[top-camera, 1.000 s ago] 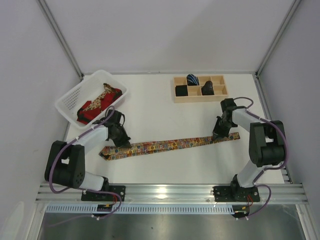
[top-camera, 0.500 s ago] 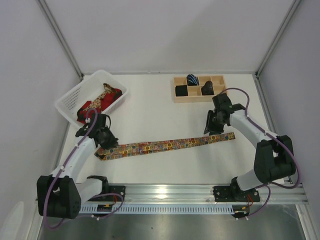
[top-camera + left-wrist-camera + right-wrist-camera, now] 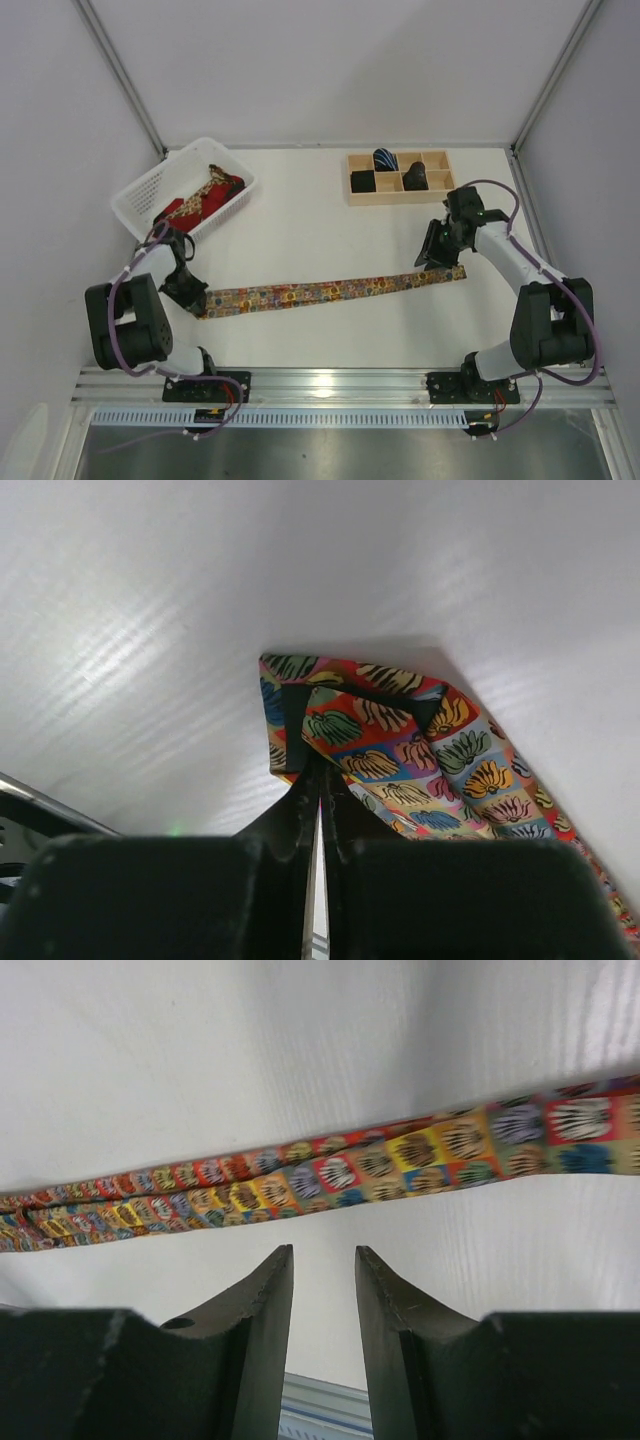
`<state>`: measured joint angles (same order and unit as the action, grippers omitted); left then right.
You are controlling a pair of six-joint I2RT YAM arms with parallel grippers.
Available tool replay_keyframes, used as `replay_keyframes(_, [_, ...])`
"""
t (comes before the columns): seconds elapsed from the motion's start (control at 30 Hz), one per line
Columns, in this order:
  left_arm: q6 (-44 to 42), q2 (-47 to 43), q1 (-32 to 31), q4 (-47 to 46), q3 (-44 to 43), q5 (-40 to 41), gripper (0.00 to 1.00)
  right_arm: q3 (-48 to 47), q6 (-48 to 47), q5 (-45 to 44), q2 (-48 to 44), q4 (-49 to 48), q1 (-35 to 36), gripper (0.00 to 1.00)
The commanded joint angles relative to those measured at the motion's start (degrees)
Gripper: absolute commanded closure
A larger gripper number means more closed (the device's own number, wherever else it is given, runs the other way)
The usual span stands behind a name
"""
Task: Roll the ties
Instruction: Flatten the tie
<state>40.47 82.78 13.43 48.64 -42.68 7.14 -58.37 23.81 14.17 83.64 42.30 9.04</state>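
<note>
Lying flat: floral tie (image 3: 320, 292), ends at left hand (image 3: 192, 296), near right hand (image 3: 438, 260).

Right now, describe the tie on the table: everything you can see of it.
The tie is a long, narrow fabric strip printed in small squares of red, yellow, blue and purple. It lies flat and unrolled across the white table, with its right end slightly farther back. The wide left end is folded over, showing dark lining, and the shut left fingers meet its edge. The open right fingers hover by the narrow end, not touching.
</note>
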Motion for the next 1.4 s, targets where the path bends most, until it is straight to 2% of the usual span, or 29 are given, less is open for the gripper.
replay_keyframes(0.0, [-3.02,3.44,4.14,-3.56,-2.67,7.53,0.95,-1.39,-1.31,3.32,-0.93,1.11,-3.84,0.63])
replay_keyframes(0.07, [-2.85,1.87,6.25,-2.42,-4.68,9.55,0.95,-1.4,-1.23,3.14,-0.93,1.64,-5.16,0.63])
replay_keyframes(0.13, [-2.32,-3.4,6.43,-1.18,-5.14,8.78,0.94,-0.96,-0.7,2.79,-1.46,1.82,-6.14,0.63])
replay_keyframes(0.27, [0.3,-11.75,5.29,-1.01,-3.04,0.17,0.88,0.18,0.53,1.39,-1.2,1.64,-6.4,0.62])
replay_keyframes(0.4, [1.63,-17.91,1.08,-0.74,-1.01,-6.23,0.84,0.54,1.15,-0.46,2.4,0.5,-6.66,0.62])
replay_keyframes(0.47, [0.41,-18.62,-2.52,-1.09,-1.18,-8.61,0.84,-0.07,1.15,-4.13,3.63,0.85,-7.01,0.65])
replay_keyframes(0.6, [-0.92,-20.29,-11.48,-7.41,-2.49,-12.76,0.77,0.1,1.15,-7.14,6.01,-0.03,-8.42,0.75])
replay_keyframes(0.63, [-1.0,-20.29,-15.76,-9.08,-3.11,-14.59,0.75,0.36,1.06,-8.27,6.45,-0.29,-8.51,0.79])
replay_keyframes(0.7, [-1.18,-19.42,-22.18,-13.91,-5.13,-15.57,0.73,1.06,0.88,-9.6,8.12,-1.61,-8.6,0.8])
replay_keyframes(0.77, [-2.14,-16.36,-26.59,-18.12,-8.29,-17.41,0.73,1.68,0.97,-10.74,10.3,-3.36,-10.25,0.8])
replay_keyframes(0.8, [-2.67,-14.6,-31.92,-18.49,-9.87,-17.25,0.74,2.46,1.06,-11.01,11.1,-4.06,-10.7,0.81])
replay_keyframes(0.87, [-4.78,-11.17,-37.05,-21.37,-14.79,-17.94,0.78,2.47,0.62,-11.27,13.99,-5.38,-10.71,0.82])
replay_keyframes(0.93, [-5.4,-4.41,-43.27,-23.41,-18.91,-19.78,0.8,1.42,0.44,-10.4,14.8,-5.3,-10.1,0.83])
replay_keyframes(1.0, [-4.96,1.13,-46.29,-27.87,-21.3,-25.84,0.81,0.8,0.88,-9.7,12.63,-3.99,-9.57,0.82])
replay_keyframes(1.07, [-5.31,10.61,-50.59,-27.64,-28.22,-29.18,0.81,0.62,1.76,-8.29,9.37,-2.5,-10.35,0.77])
replay_keyframes(1.1, [-5.75,17.08,-53.22,-26.77,-31.04,-29.81,0.81,0.45,2.63,-7.15,6.39,-1.79,-12.18,0.69])
replay_keyframes(1.13, [-6.62,19.93,-54.46,-26.41,-36.89,-30.51,0.81,0.62,2.9,-6.27,4.8,-1.26,-13.16,0.66])
replay_keyframes(1.2, [-7.16,25.47,-57.45,-25.97,-42.64,-32.79,0.81,0.8,2.47,-5.65,2.42,-0.56,-15.0,0.56])
replay_keyframes(1.23, [-6.81,29.85,-58.16,-25.97,-47.54,-33.5,0.8,0.97,1.07,-5.65,2.15,-0.12,-16.41,0.54])
replay_keyframes(1.37, [-5.31,38.65,-60.27,-25.54,-56.36,-34.38,0.82,1.16,-1.75,-2.14,4.68,-0.47,-18.18,0.53])
